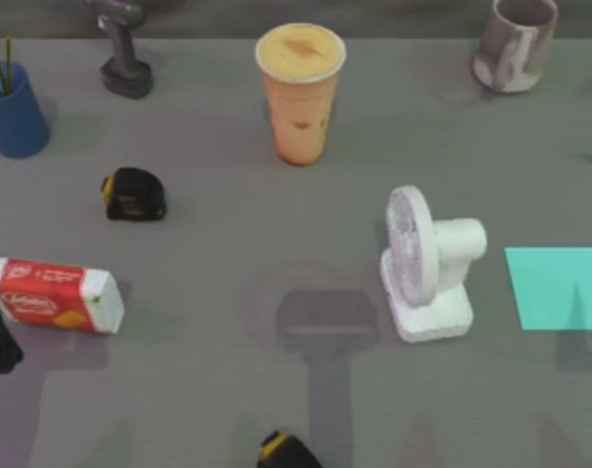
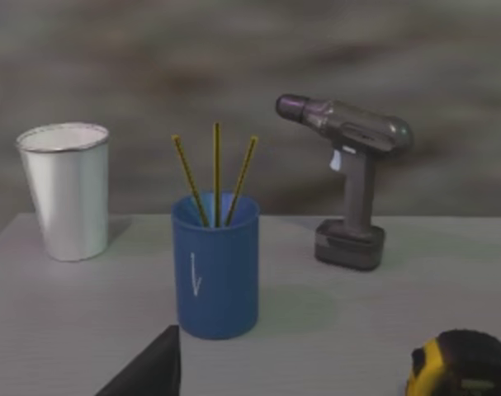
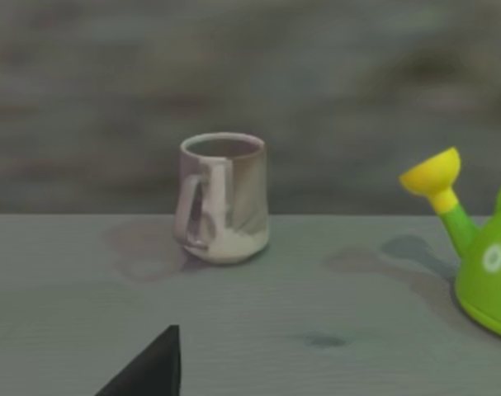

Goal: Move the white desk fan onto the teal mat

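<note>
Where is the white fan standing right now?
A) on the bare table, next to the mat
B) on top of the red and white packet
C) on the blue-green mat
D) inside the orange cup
A: the white fan stands on the bare table, left of the blue-green mat, with a gap between them.

A white desk fan (image 1: 427, 265) stands on a grey table (image 1: 227, 283) near a plain bright teal mat (image 1: 557, 287). An orange cup (image 1: 300, 93), a black and yellow tape measure (image 1: 134, 194), a red and white packet (image 1: 58, 295), a blue holder (image 2: 216, 266) with yellow pencils (image 2: 216, 175), a grey drill (image 2: 349, 177), a beige mug (image 3: 223, 197) and a green watering can (image 3: 481, 256) with a yellow spout.
</note>
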Controlling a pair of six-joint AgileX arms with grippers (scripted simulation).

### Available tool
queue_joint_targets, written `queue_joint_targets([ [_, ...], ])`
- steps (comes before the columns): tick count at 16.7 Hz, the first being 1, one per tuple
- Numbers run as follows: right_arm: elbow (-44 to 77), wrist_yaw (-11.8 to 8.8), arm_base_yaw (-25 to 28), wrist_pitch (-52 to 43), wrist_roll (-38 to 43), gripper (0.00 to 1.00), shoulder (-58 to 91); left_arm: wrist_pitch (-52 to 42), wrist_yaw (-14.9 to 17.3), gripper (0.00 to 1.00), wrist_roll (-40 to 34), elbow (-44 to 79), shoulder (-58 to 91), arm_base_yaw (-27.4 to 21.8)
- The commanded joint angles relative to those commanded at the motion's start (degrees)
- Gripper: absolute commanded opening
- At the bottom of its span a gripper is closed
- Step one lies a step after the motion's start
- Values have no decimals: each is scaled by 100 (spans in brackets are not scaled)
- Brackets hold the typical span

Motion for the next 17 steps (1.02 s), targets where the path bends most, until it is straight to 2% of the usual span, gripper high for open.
queue_joint_targets([
  [4,175,-5,68,-166,44,100,175,0,0,100,0,0,0,0],
  [8,1256,-13,426,-1090,299,100,1257,0,0,100,0,0,0,0],
  [12,3165,-6,971,-2552,705,100,3233,0,0,100,0,0,0,0],
  [17,6158,9,1775,-4763,1296,100,6380,0,0,100,0,0,0,0],
])
